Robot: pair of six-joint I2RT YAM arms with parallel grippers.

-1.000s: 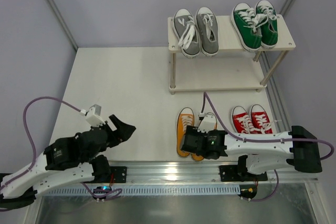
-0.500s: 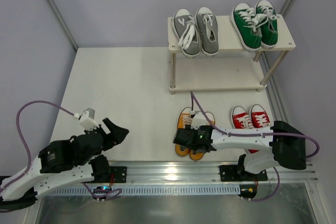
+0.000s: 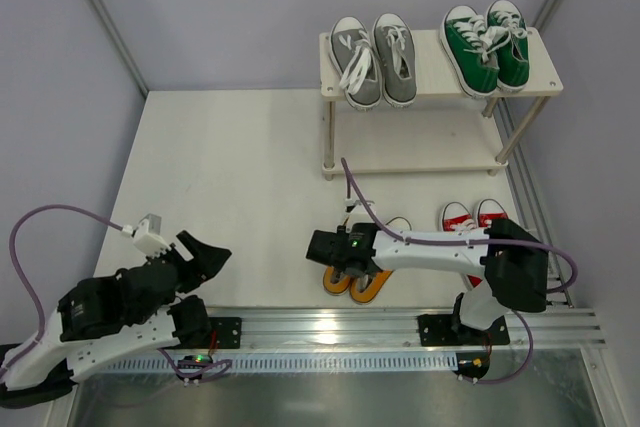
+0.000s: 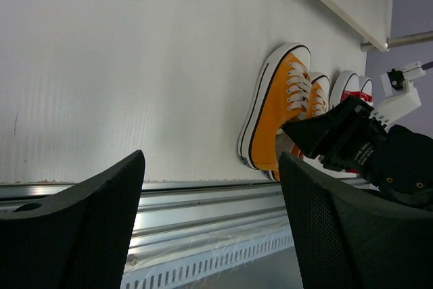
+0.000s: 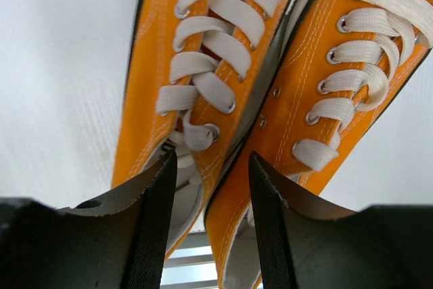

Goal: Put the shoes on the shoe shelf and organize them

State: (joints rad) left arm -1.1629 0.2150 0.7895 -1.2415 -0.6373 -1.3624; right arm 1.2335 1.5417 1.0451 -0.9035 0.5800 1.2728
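One table (image 3: pixel 230 177), shoe shelf (image 3: pixel 430 52), lilac walls (image 3: pixel 240 7)

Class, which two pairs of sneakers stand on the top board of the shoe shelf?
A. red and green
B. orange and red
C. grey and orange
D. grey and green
D: the grey pair and the green pair sit on the top board of the shoe shelf.

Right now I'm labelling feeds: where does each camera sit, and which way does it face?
Top: high behind the robot, looking down on shelf, orange shoes, left gripper, right gripper.
Left wrist: well above the table, facing the orange shoes and right gripper; own open fingers below.
Right wrist: close above the orange shoes; own fingers at their collars.
Shared: orange shoes, in all three.
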